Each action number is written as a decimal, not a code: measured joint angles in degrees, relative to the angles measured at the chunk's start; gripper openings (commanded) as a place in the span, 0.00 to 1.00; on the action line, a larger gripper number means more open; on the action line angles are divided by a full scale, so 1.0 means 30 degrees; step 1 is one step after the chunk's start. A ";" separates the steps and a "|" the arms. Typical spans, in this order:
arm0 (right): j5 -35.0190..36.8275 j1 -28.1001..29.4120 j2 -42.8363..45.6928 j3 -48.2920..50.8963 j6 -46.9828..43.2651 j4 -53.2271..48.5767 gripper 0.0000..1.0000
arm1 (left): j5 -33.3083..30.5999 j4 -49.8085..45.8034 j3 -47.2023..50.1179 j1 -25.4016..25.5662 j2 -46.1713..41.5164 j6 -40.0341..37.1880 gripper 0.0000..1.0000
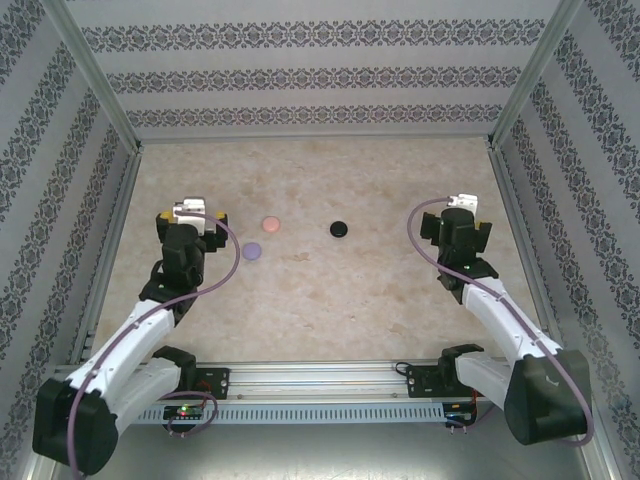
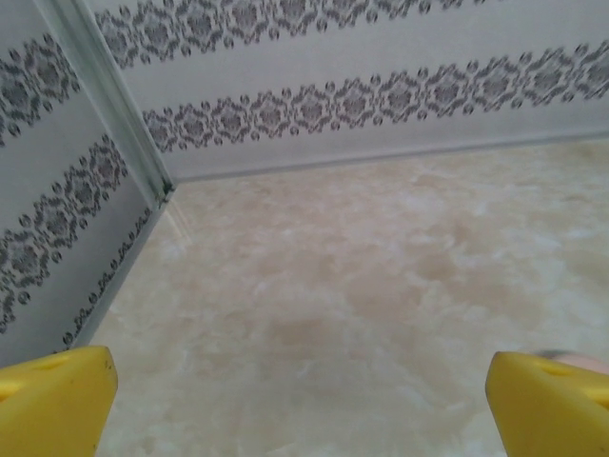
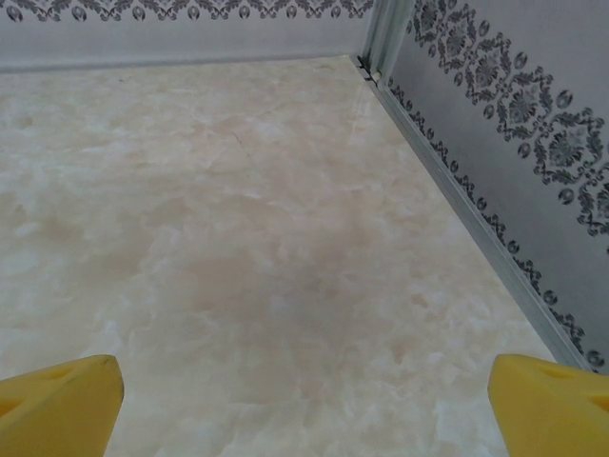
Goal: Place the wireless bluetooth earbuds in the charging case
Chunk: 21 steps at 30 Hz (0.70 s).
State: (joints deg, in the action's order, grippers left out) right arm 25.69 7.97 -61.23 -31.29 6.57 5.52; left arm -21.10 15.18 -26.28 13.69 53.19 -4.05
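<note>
Left gripper [image 1: 189, 214] and right gripper [image 1: 459, 212] hang spread wide and empty, flanking the pink disc [image 1: 268, 224], purple disc [image 1: 252, 251] and black disc [image 1: 340, 229] mid-table, while the buds, too small to make out, are probably light, slick and best pinched gently across the body.

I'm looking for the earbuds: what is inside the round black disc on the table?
Only the dark top of the round black disc shows, lying flat on the beige marble-patterned table. Its inside is covered, so any contents cannot be told.
</note>
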 measured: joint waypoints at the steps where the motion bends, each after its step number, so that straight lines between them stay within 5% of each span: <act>1: -0.0007 0.0000 -0.0299 0.0364 -0.0277 0.0780 0.98 | 0.0306 0.1122 0.0721 -0.0233 0.0714 -0.0051 0.99; 12: -0.1282 0.0000 -0.4269 0.2980 -0.1836 0.9471 0.98 | 0.1676 1.1183 0.3555 -0.1457 1.0214 -0.0146 0.99; 21: -0.3490 -0.0882 -0.7730 0.4692 -0.2237 1.5613 0.98 | 0.5355 1.3362 0.3308 -0.3570 1.1774 0.0386 0.99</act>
State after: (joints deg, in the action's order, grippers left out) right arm 15.22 5.32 -84.42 -17.21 -0.14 52.36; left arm -5.04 55.27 -16.36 2.98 88.51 -2.90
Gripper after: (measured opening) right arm 0.982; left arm 0.994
